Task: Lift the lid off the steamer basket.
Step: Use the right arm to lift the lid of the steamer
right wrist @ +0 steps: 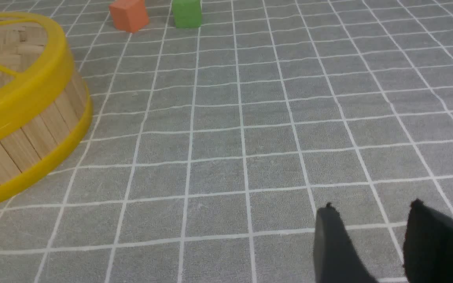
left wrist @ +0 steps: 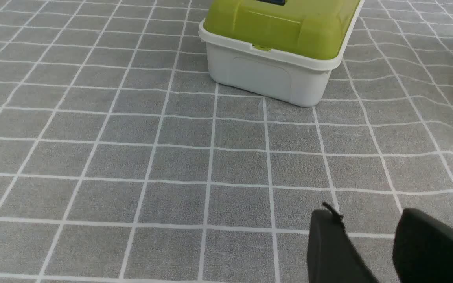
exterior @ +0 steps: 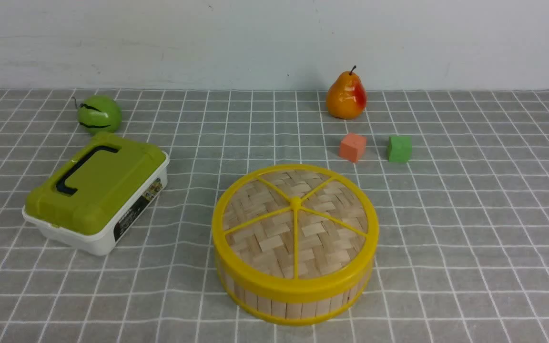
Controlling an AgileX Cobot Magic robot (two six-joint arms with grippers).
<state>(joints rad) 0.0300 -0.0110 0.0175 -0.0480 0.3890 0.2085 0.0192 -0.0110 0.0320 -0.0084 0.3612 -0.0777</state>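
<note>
- Surface: grey cloth [exterior: 470,228] with a white grid; pale wall [exterior: 255,38] behind.
- left gripper [left wrist: 366,212]: fingers parted, empty, over the cloth.
- right gripper [right wrist: 372,205]: parted, empty.
- lid [exterior: 295,219]: seated flat on the steamer basket [exterior: 298,302], mid-cloth, knob up; round, no long axis.

Wide raised front view toward the wall [exterior: 274,38]; low close wrist views, steamer basket [right wrist: 53,122] edge in all.

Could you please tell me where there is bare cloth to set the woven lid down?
Widest free patch: right of the yellow-rimmed bamboo steamer basket, nearer than the green cube. A narrower one lies between basket and green-lidded white box. Crowded behind, around the orange cube and orange-yellow pear.
</note>
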